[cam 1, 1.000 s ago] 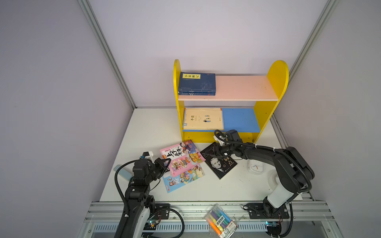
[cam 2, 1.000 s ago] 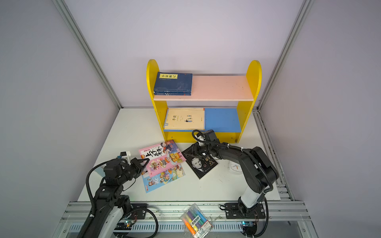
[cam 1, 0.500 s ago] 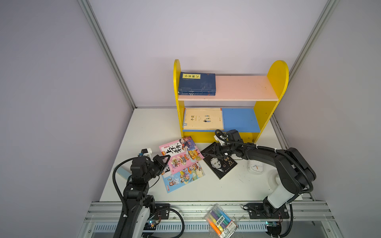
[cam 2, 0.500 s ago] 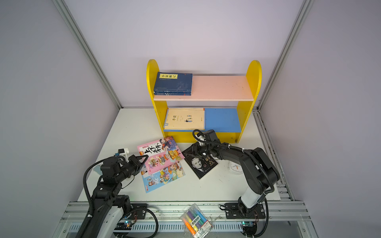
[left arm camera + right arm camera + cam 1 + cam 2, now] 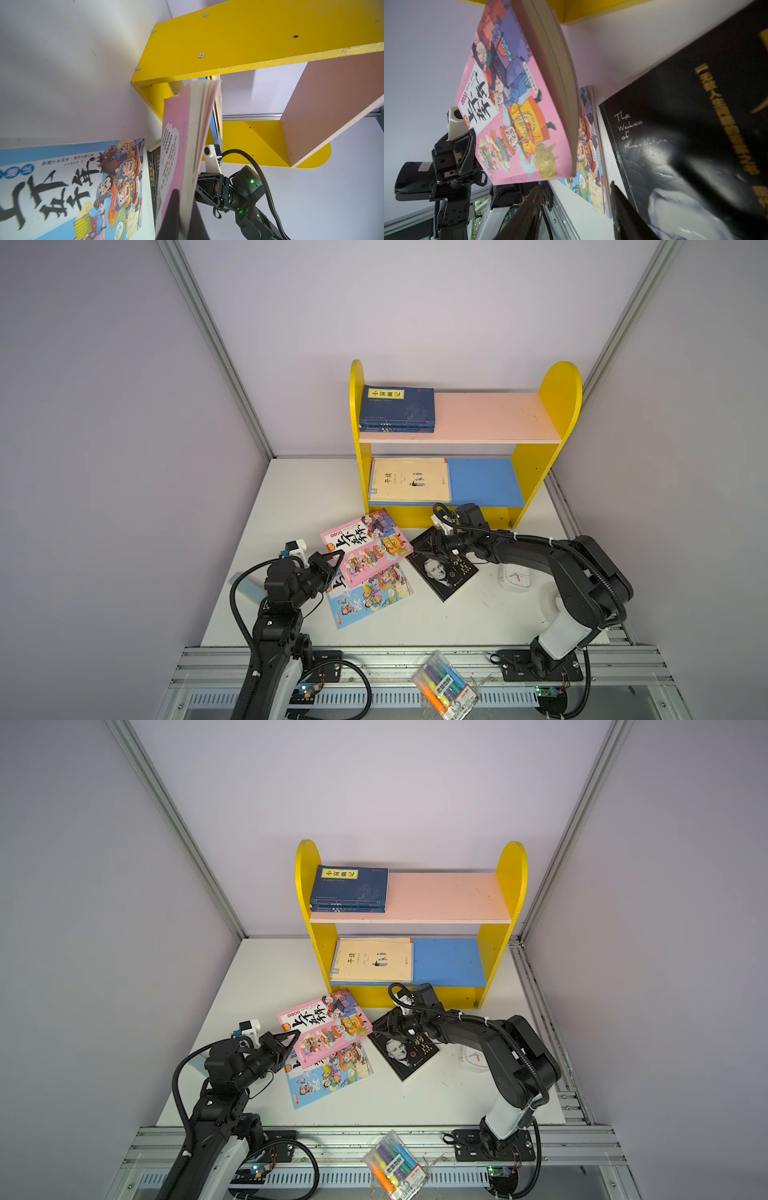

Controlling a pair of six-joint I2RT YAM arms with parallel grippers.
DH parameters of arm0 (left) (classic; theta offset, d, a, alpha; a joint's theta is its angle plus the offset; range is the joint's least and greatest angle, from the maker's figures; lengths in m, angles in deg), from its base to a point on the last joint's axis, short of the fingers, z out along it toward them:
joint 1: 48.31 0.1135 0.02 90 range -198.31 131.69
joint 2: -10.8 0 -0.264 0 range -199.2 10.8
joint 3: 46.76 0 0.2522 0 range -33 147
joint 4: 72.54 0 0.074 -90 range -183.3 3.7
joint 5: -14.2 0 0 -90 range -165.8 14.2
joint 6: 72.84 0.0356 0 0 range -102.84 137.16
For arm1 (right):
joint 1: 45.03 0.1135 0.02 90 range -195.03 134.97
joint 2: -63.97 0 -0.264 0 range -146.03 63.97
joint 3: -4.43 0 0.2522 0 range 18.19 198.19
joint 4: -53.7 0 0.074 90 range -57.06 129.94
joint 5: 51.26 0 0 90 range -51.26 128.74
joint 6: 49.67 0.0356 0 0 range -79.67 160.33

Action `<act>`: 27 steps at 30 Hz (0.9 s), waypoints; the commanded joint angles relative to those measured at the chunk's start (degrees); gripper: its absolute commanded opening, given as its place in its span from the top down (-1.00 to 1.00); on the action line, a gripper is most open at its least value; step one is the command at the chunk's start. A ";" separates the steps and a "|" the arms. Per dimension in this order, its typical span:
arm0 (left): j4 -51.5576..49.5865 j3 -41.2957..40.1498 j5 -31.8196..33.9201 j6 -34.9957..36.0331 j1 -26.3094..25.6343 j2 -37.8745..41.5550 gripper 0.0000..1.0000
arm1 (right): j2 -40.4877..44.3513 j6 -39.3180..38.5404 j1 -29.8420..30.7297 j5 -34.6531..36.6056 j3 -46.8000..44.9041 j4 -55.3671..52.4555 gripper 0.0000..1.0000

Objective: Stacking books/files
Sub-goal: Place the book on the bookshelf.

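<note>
My left gripper (image 5: pixel 335 559) (image 5: pixel 185 195) is shut on the near left edge of a pink cartoon book (image 5: pixel 365 545) (image 5: pixel 180 145) and holds it tilted above the table. Under the pink cover lies a blue cartoon book (image 5: pixel 372 599) (image 5: pixel 588 145), flat on the table. A black book with a portrait (image 5: pixel 446 572) (image 5: pixel 675 135) lies to its right. My right gripper (image 5: pixel 424 549) (image 5: pixel 575 185) stands open at the black book's far left corner, one finger along the cover. Navy books (image 5: pixel 397 410) are stacked on the top shelf and cream books (image 5: pixel 409 481) on the lower shelf.
The yellow shelf unit (image 5: pixel 559 406) stands at the back of the table. A white square clock (image 5: pixel 517 578) lies under the right arm. A clear pack of markers (image 5: pixel 444 686) rests on the front rail. A pale blue block (image 5: pixel 249 587) lies by the left arm.
The left gripper has lifted the pink book's edge slightly and shifted toward the shelf. The right arm has hardly moved.
</note>
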 commanded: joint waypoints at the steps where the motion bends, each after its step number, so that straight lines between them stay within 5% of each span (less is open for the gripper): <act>1: 3.66 -0.28 0.14 -0.66 -0.38 0.38 1.00 | -0.53 0.69 -0.09 -0.29 -0.22 3.78 -0.09; 21: 6.07 -0.49 1.03 -1.06 -1.43 -1.10 1.00 | -8.12 12.68 1.59 -5.01 -0.41 23.06 -0.07; 27: 5.73 -1.00 0.88 -1.18 -1.48 -0.52 1.00 | -11.16 18.07 2.63 -4.76 -0.75 31.49 0.12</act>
